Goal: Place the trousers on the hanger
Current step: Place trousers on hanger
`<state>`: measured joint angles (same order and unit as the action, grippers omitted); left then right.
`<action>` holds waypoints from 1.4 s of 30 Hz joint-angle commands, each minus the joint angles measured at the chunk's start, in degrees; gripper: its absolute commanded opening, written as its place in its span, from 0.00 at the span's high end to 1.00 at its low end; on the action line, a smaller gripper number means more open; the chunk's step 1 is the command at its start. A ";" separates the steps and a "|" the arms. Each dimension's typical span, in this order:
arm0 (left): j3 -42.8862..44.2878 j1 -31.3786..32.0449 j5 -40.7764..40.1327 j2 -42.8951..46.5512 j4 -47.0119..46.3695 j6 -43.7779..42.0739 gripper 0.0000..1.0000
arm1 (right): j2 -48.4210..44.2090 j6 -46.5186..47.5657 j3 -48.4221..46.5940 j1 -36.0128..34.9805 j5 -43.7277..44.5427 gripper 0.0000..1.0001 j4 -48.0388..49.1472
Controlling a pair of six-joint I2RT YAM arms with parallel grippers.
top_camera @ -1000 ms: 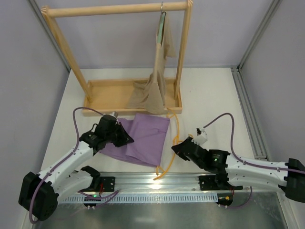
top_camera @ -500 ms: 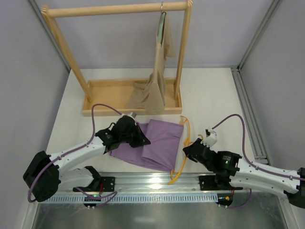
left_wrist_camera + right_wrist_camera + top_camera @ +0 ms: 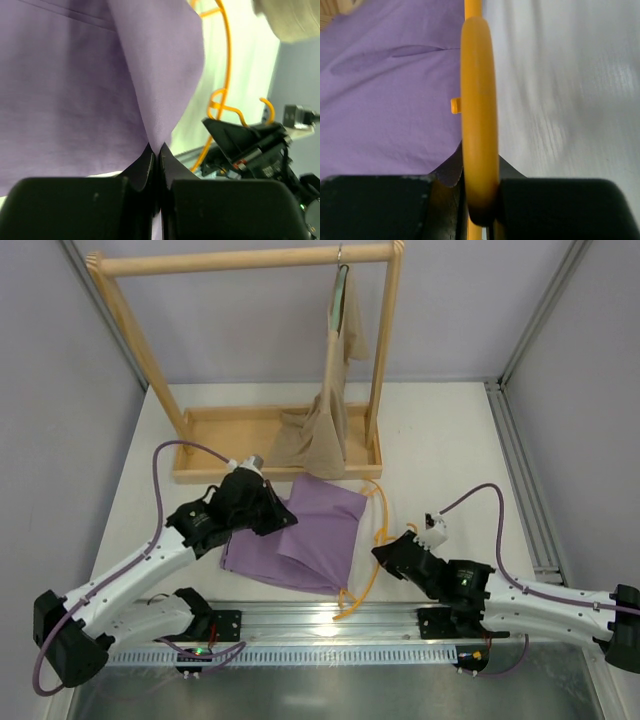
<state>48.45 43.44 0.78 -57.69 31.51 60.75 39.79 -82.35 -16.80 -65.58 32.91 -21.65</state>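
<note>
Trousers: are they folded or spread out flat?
Folded. The trousers form a compact layered patch on the table; the left wrist view shows one flap over another layer, pinched by the left gripper.

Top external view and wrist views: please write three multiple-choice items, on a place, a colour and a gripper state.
1. The beige garment hangs from: A the wooden rack's top bar; B a purple cable; C the metal rail.
2. The hanger in the right gripper is: A grey-green; B orange-yellow; C white.
3. The left gripper is: A open; B shut on the trousers; C shut on the hanger.
A, its hook sits on the bar; B, clear in the right wrist view; B, it pinches lilac cloth.
</note>
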 commanded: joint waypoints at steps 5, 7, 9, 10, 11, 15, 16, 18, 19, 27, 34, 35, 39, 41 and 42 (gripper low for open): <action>5.16 -13.99 -6.23 7.68 15.50 -10.28 1.00 | -0.94 -5.45 1.95 0.28 5.94 0.96 -11.56; 4.65 -16.98 -4.48 7.42 16.74 -11.70 1.00 | -1.82 -6.07 1.51 0.28 6.38 0.96 -13.15; 2.80 -17.95 -4.03 7.59 15.78 -12.32 1.00 | -4.09 -6.51 0.63 0.28 7.25 0.96 -16.31; 0.71 -18.04 -4.11 7.77 15.34 -12.41 1.00 | -4.98 -6.51 0.02 0.37 7.61 0.96 -17.71; -0.18 -18.04 -4.03 7.68 14.56 -12.67 1.00 | -5.86 -6.51 -0.77 0.28 8.05 0.96 -21.47; -5.46 -18.13 -1.67 7.33 11.66 -13.20 1.00 | -9.64 -6.07 -6.83 0.28 10.86 0.96 -30.81; -6.42 -18.13 -1.48 7.68 11.13 -13.12 1.00 | -10.43 -4.07 -7.45 0.37 10.86 0.96 -31.34; -9.32 -18.13 1.22 9.08 8.15 -13.46 1.00 | -10.52 1.81 -7.38 0.37 9.29 0.96 -25.06; -10.29 -18.13 3.07 9.87 6.22 -13.81 1.00 | -9.57 8.89 -7.02 0.28 5.71 0.96 -16.67; -21.97 -18.13 24.42 14.36 -12.15 -3.80 0.52 | -0.77 13.35 -5.45 0.19 -2.41 0.96 -8.84; -19.27 -18.13 19.33 4.97 -9.51 -10.91 0.38 | -7.70 13.44 -1.84 0.19 -3.64 0.96 -9.11; -19.35 -18.13 23.01 3.83 -15.36 -11.09 0.36 | -8.23 13.61 -1.84 0.19 -3.55 0.96 -9.20; -17.87 -18.13 26.03 -0.49 -22.89 -9.51 0.31 | -8.33 14.41 -2.19 0.28 -3.64 0.96 -9.29; -15.50 -18.13 26.38 -3.56 -23.33 -9.95 0.29 | -7.71 14.58 -2.19 0.19 -4.08 0.96 -8.59; -14.88 -18.13 27.69 -4.79 -25.33 -9.86 0.28 | -7.45 14.84 -2.10 0.19 -4.25 0.96 -8.06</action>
<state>29.08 25.47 23.88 -60.29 15.79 51.88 31.66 -69.87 -19.00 -65.39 29.67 -30.79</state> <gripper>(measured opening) 0.710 0.124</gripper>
